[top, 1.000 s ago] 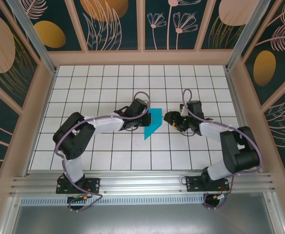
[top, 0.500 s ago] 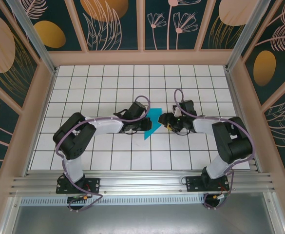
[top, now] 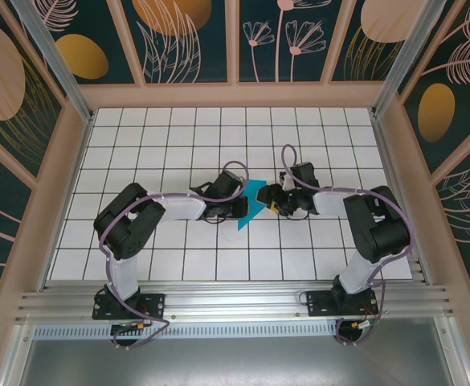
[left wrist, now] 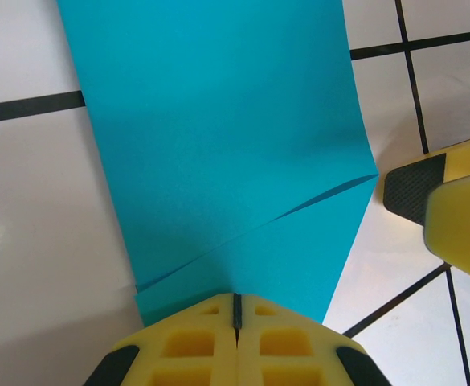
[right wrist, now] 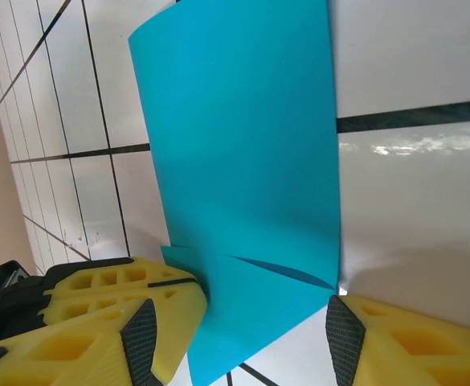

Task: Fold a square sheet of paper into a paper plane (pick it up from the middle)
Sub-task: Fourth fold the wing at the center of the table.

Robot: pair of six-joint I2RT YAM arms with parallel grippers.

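Note:
The square sheet of paper [top: 253,201] is teal-blue and partly folded, with a diagonal flap across it [left wrist: 218,145]. It sits mid-table, raised off the tiles on one side [right wrist: 243,145]. My left gripper [top: 239,207] is shut on its left edge, the yellow fingers pressed together [left wrist: 236,310]. My right gripper [top: 272,203] is open at the sheet's right side, and the sheet's lower corner lies between its two black-padded fingers [right wrist: 243,346]. One of those fingers [left wrist: 415,189] shows just beside the paper's right corner in the left wrist view.
The white grid-tiled table [top: 170,137] is walled by a wooden frame with patterned panels [top: 235,48]. Both arms reach inward from the near edge, their grippers close together at the paper. Open tiles lie behind and in front of them.
My right gripper has moved slightly left, closer in on the paper. The left gripper has stayed shut on the sheet, shifting only slightly.

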